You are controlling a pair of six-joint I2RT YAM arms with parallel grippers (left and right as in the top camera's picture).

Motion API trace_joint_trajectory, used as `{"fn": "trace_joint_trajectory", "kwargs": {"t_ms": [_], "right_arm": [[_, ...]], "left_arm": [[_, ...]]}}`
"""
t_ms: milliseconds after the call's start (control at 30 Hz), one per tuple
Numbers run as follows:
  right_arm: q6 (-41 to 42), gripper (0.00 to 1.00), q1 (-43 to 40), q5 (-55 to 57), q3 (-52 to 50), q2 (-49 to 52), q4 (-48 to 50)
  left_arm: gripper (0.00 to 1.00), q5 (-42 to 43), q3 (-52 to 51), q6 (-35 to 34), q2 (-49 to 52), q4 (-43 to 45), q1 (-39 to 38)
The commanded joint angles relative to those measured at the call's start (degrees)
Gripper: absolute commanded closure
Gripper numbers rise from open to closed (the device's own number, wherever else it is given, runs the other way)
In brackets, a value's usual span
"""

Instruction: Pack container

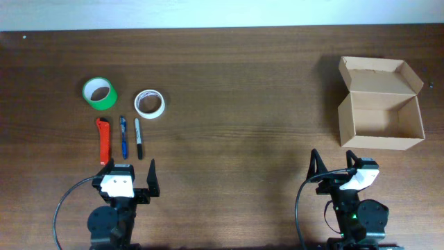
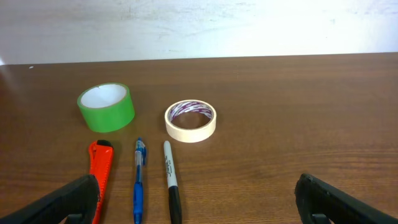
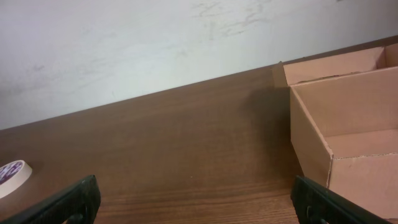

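Both arms are built from matte black, rounded joint bodies. The left gripper (image 1: 130,169) carries two black, wedge-shaped fingers (image 2: 69,200) that taper to blunt tips. Behind them sits a white, boxy plastic housing (image 1: 116,182) with small dark recesses. A thin black cable (image 1: 68,200) loops out from the left side of this arm. The right gripper (image 1: 331,160) has the same black, tapered finger form, seen close in the right wrist view. Its white wrist cover (image 1: 362,173) bears a dark panel. A second black lead (image 1: 299,203) curves beside the right arm. A small green indicator light (image 1: 354,217) glows on that arm's black body.
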Motion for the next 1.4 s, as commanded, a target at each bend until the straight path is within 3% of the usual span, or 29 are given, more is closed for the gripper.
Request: {"fn": "trace_joint_trajectory", "kwargs": {"t_ms": [0,200,367,533,633,867,1033,1167,1367], "right_arm": [[-0.1,0.01,0.4,-0.2,-0.6,-0.5,0.1],[0.3,0.01,0.4,-2.5,0.0,-0.4,-0.5],[2.7,0.01,-0.5,-0.4,7.0,3.5,-8.8],[1.6,0.01,-3.3,1.0,20.6,16.9,-16.1],[-3.4,0.01,-5.7,1.0,32.9,28.4,-21.9],[-10.4,0.01,-14.0,1.2,66.7,53.0,-42.9],[-11.2,0.01,-17.3,-0.9,85.3,64.4,-54.8],[-14.0,0.01,-17.5,2.2,91.1,69.7,-56.5],[-15.1,0.01,-20.5,8.9,92.1,79.3,-56.8]], "left_arm": [[0.0,0.6,-0.4,-0.3,-0.5,0.7,-0.2],[0.0,1.0,1.0,-0.3,-0.3,2.2,-0.3],[0.0,-4.4,8.6,-0.3,6.4,2.3,-0.3],[0.0,-5.1,21.6,2.1,23.9,2.3,0.7],[0.0,-2.3,33.6,5.4,37.7,0.5,2.5],[0.0,6.3,67.9,7.0,68.2,-15.4,9.7],[0.0,14.4,84.7,8.8,83.1,-21.6,14.5],[0.0,16.7,91.1,8.8,90.4,-22.9,17.0],[0.0,16.5,91.6,8.8,94.6,-23.2,17.8]]}}
